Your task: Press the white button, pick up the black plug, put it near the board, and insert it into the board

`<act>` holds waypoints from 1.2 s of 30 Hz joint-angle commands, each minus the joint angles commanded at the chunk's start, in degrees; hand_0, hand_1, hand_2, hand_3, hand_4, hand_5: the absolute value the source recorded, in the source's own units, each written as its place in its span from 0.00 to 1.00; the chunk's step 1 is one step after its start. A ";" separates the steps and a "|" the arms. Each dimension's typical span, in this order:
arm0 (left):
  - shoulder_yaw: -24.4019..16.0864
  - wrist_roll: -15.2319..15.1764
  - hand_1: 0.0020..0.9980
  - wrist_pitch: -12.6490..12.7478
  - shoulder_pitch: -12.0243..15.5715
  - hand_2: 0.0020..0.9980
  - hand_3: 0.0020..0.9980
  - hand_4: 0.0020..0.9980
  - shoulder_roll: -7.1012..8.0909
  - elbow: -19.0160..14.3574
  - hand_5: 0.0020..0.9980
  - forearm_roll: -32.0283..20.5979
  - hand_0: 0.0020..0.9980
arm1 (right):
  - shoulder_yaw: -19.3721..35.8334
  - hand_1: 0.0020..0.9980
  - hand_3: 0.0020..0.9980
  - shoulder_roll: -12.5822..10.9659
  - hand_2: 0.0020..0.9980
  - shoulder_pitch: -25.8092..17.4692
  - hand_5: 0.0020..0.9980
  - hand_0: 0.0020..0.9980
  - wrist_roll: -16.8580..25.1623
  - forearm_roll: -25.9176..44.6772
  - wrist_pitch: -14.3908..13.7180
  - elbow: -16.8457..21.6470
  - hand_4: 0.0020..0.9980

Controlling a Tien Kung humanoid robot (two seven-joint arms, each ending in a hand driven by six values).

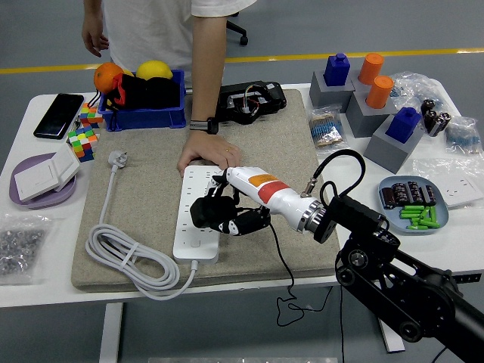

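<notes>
plug (206, 212) in right robot hand (227, 212) over board (198, 212)

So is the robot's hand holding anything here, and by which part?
The right hand holds the black plug by its body, fingers curled around it, over the white power strip. A person's hand rests on the strip's far end.

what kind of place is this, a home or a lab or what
Likely a robot test lab in an industrial hall: a grey floor with a yellow line, a white table crowded with test props like the power strip and cubes, and a person's hand steadying the strip.
</notes>
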 joint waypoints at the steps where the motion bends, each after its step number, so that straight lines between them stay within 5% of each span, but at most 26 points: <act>1: -0.06 0.05 0.68 -0.02 -0.01 0.63 0.71 0.57 0.04 0.00 0.22 0.14 0.71 | -0.39 0.46 0.59 0.34 0.50 0.39 0.00 0.33 -0.01 -0.14 -0.21 -0.60 0.85; 20: 0.09 0.21 0.68 -0.30 -0.25 0.63 0.71 0.57 0.56 0.00 0.22 0.91 0.71 | -2.82 0.45 0.59 1.90 0.48 4.51 0.00 0.32 0.13 -1.77 -1.45 -13.08 0.86; 36: -0.30 0.20 0.68 -0.22 -0.04 0.63 0.71 0.57 0.64 0.00 0.22 1.21 0.71 | -3.70 0.45 0.59 1.90 0.48 4.26 0.00 0.31 -1.85 -1.64 -1.08 -10.99 0.86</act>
